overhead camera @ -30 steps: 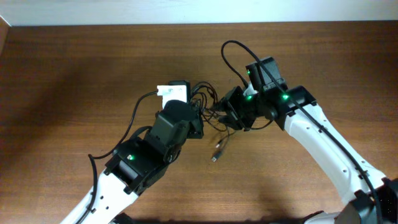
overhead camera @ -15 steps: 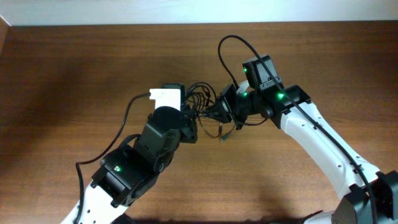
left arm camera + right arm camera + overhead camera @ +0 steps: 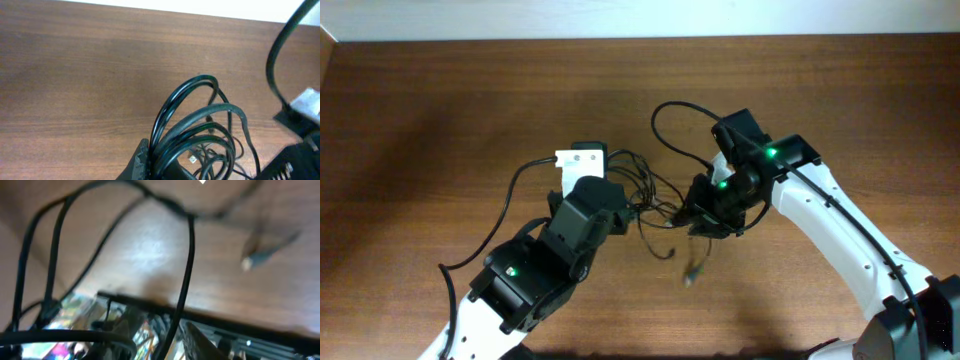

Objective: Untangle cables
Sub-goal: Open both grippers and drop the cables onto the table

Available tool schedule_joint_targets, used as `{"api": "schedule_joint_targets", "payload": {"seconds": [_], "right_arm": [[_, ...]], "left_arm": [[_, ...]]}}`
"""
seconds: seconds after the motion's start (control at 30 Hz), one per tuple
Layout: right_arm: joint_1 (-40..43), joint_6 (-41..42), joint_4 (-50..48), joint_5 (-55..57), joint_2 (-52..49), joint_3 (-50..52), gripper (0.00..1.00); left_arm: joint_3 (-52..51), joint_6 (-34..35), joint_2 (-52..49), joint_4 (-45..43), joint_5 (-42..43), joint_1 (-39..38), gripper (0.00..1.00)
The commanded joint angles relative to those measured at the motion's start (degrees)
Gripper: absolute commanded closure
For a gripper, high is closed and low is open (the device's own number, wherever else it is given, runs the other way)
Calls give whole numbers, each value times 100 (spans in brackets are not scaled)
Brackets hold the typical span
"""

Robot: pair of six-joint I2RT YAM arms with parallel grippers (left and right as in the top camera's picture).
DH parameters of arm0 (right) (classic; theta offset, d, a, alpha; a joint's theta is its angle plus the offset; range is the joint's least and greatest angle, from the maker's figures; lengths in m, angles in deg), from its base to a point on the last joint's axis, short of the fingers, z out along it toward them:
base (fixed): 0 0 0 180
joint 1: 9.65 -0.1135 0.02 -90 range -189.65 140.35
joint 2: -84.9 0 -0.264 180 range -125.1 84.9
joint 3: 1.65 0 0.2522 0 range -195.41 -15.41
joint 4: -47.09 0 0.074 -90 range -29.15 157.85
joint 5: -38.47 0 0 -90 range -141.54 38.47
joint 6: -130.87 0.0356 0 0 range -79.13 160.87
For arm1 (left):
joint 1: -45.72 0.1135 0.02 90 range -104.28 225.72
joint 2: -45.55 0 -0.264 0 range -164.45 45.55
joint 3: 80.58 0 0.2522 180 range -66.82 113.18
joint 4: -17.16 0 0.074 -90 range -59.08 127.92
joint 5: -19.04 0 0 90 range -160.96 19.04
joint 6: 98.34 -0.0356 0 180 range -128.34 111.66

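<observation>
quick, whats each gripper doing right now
left gripper: shut on the bundle of thin black cables
right gripper: cannot tell, its wrist view is too blurred

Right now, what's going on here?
Two robot arms are working a tangle of thin black cables over the brown wooden table. The left arm has looped strands at its jaws, apparently gripped. The right arm meets the tangle from the other side; its wrist view is too blurred to tell what its jaws are doing. One plug end trails loose, blurred.

Overhead straight down over whole table (image 3: 440,120); both wrist views close, oblique, sharing the cables (image 3: 172,142)
</observation>
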Motion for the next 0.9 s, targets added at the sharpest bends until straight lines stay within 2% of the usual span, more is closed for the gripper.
{"api": "schedule_joint_targets", "payload": {"seconds": [0.0,0.07,0.2,0.3,0.37,0.4,0.43,0.47,0.53,0.6,0.67,0.73,0.87], "right_arm": [[446,-146,39,824,-24,-247,64],[717,-472,72,817,4,-636,62],[813,-1600,297,780,127,-1502,38],[813,-1759,522,868,238,-1777,27],[813,-1757,927,1099,256,-1777,26],[813,-1759,1137,1298,256,-1777,26],[813,-1759,1351,1493,256,-1777,26],[813,-1759,1539,1690,256,-1777,26],[813,-1757,1790,2118,256,-1777,18],[813,-1755,1867,2317,256,-1775,3],[813,-1757,1867,2321,254,-1775,2],[813,-1757,1867,2326,238,-1775,1],[811,-1757,1869,2577,229,-1770,1]], "left_arm": [[92,-170,98,122,507,90,100],[92,35,98,151,922,90,100],[90,1797,-17,378,898,90,100],[87,2981,-466,931,787,90,100],[87,3447,-1045,1180,623,101,83],[87,3445,-1342,1180,658,118,74],[87,3442,-1639,1207,662,118,34],[87,3442,-1891,1309,664,118,3],[87,3440,-2162,1556,748,118,1],[101,3331,-2157,1624,743,170,0],[184,3010,-2022,1626,752,540,0],[551,2138,-1628,1624,1163,1209,1],[789,741,-431,1812,1926,1740,0]]}}
